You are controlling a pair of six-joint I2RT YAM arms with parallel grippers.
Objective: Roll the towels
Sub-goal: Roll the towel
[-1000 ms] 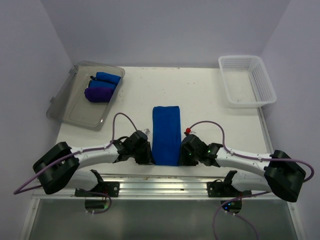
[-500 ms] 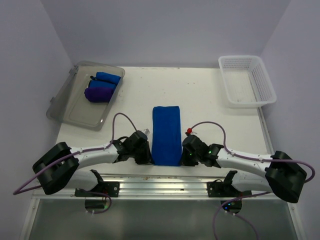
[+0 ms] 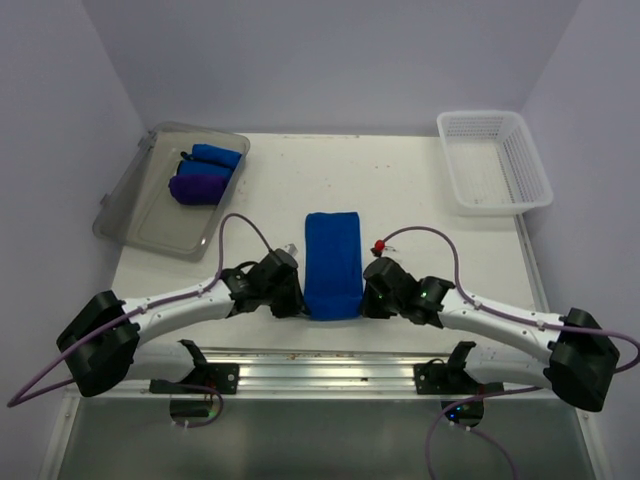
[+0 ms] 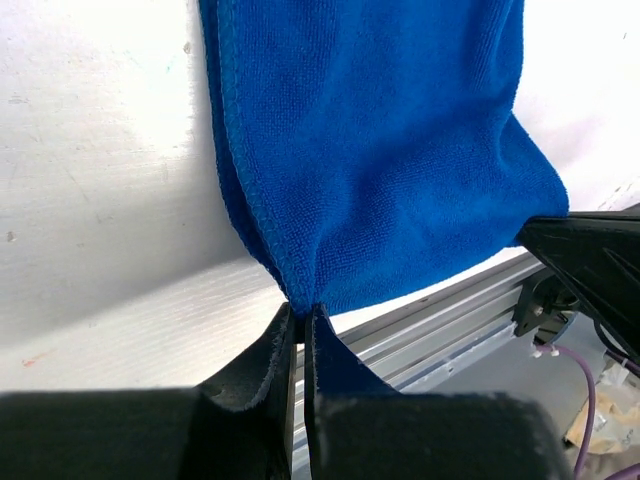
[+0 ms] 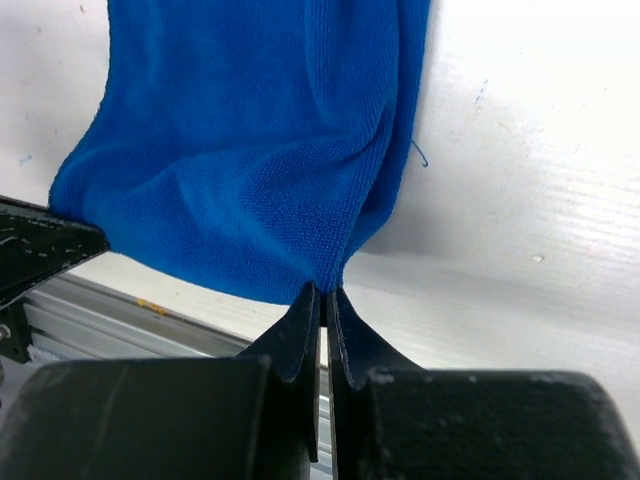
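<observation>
Two grippers, one towel: my left gripper [image 4: 300,312] and right gripper [image 5: 325,292] each pinch a near corner of the single blue towel [image 3: 332,262] at the centre of the table [image 3: 420,215].
The left is clamped on the towel's 7 o'clock corner and the right on its 5 o'clock corner, jaws nearly meeting through the cloth. Three rolled towels [image 3: 205,172], two blue and one purple, lie in the one grey tray [image 3: 165,225] at 10 o'clock. One white basket [image 3: 490,160] sits at 2 o'clock, well apart.
</observation>
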